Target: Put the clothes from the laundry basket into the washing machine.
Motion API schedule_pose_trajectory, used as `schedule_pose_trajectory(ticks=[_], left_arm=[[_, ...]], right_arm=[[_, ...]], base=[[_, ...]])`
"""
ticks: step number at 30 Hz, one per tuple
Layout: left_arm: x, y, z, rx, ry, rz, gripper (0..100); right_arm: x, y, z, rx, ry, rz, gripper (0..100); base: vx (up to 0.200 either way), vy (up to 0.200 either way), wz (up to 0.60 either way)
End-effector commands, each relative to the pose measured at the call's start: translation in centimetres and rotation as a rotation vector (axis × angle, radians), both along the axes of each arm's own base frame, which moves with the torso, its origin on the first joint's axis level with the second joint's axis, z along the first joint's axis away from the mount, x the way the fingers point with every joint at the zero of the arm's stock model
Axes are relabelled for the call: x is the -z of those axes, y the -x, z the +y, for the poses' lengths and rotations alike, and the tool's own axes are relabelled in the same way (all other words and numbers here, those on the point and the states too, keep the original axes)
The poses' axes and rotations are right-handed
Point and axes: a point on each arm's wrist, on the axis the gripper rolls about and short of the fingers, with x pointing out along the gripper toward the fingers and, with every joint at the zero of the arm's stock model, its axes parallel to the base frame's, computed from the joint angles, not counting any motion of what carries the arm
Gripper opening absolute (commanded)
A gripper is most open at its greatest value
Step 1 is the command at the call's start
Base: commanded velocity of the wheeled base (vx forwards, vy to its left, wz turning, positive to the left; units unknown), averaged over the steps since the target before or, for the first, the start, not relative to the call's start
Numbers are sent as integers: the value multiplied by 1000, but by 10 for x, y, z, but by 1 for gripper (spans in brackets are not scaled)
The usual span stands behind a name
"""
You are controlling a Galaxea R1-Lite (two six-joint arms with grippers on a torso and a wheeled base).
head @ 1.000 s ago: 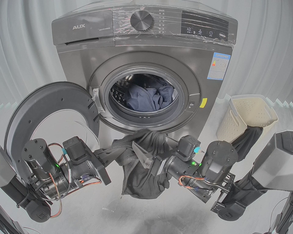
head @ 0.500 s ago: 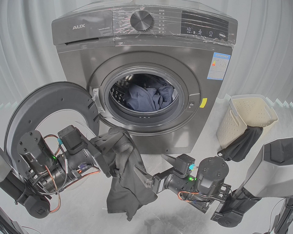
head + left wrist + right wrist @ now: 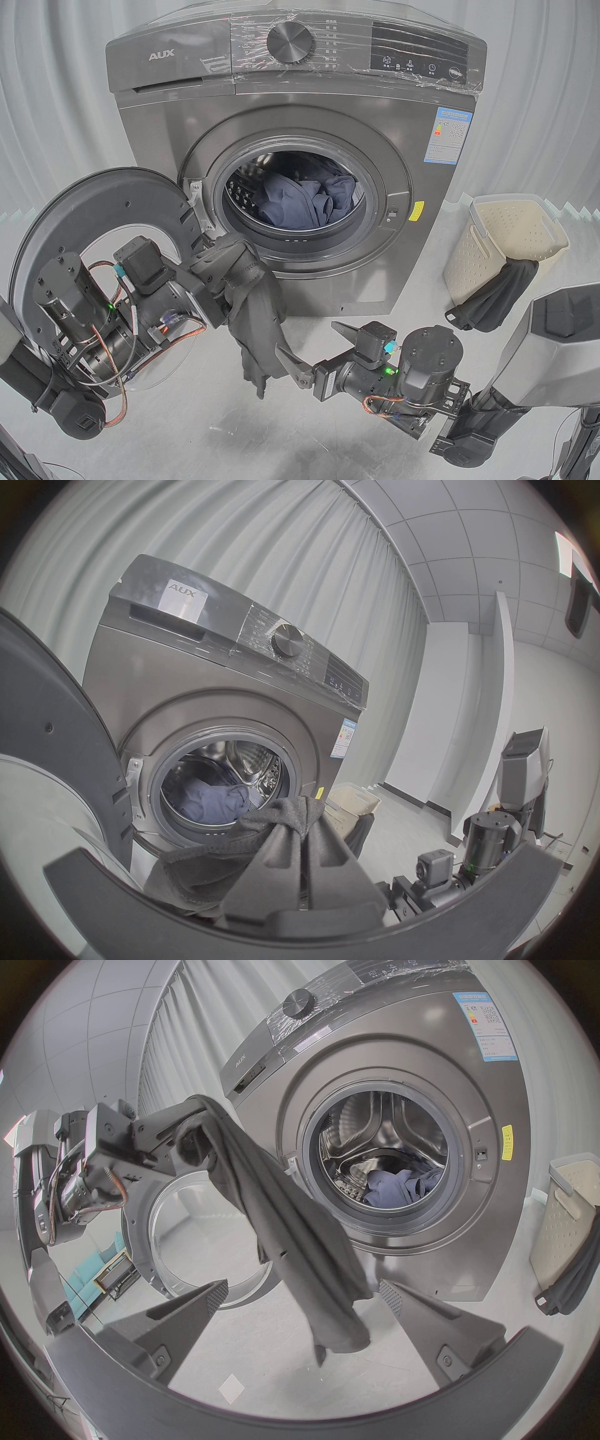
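Left gripper [image 3: 304, 845] is clamped on the dark garment [image 3: 253, 306], up at the drum mouth's lower-left rim, just beside the open door [image 3: 81, 212]. Garment hangs free, tail above the floor [image 3: 206, 431]. Right gripper [image 3: 309, 340] is spread wide and holds nothing, low in front of the washing machine [image 3: 300, 87]. Right wrist view puts the garment tail between its fingers. Drum mouth is unobstructed, with blue clothes [image 3: 300, 200] inside. Laundry basket [image 3: 478, 256] sits on the floor off the machine's right front corner, one dark cloth [image 3: 494, 300] draped over its rim.
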Motion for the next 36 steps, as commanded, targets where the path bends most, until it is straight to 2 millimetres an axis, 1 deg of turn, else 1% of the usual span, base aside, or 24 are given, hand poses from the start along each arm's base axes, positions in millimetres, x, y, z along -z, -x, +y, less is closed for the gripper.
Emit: schedule_pose_trajectory(ticks=[1, 5, 11, 12, 16, 19, 21, 23, 28, 31, 34, 36], left_arm=[[-2, -4, -1, -14, 10, -8, 0], [-3, -8, -3, -29, 16, -9, 0], [-3, -15, -7, -43, 22, -15, 0], [-3, -18, -8, -56, 26, -15, 0], [-2, -21, -10, -61, 27, -14, 0], [-2, -20, -10, -59, 29, -15, 0], [-3, -20, -10, -59, 29, -18, 0], [-3, -20, -10, -59, 29, -18, 0], [-5, -19, -9, -59, 31, -22, 0], [-5, -19, -9, -59, 33, -22, 0], [-5, -19, -9, -60, 34, -24, 0], [-5, -19, -9, -60, 34, -24, 0]], right_arm=[[4, 2, 3, -12, 10, 7, 100], [7, 9, 9, -41, 16, 12, 100], [14, 23, 20, -129, 19, 18, 100], [16, 29, 25, -161, 24, 22, 100], [19, 35, 33, -202, 18, 19, 100], [25, 32, 36, -210, 25, 26, 100], [30, 25, 40, -208, 27, 28, 100], [31, 19, 46, -205, 17, 21, 100], [34, -4, 60, -190, -5, 4, 100], [38, -7, 65, -210, -9, 2, 100], [33, -9, 72, -215, -29, -15, 100], [34, -11, 75, -215, -34, -19, 100]], base=[[0, 0, 0], [0, 0, 0], [0, 0, 0], [0, 0, 0], [0, 0, 0], [0, 0, 0], [0, 0, 0], [0, 0, 0], [0, 0, 0], [0, 0, 0], [0, 0, 0], [0, 0, 0]])
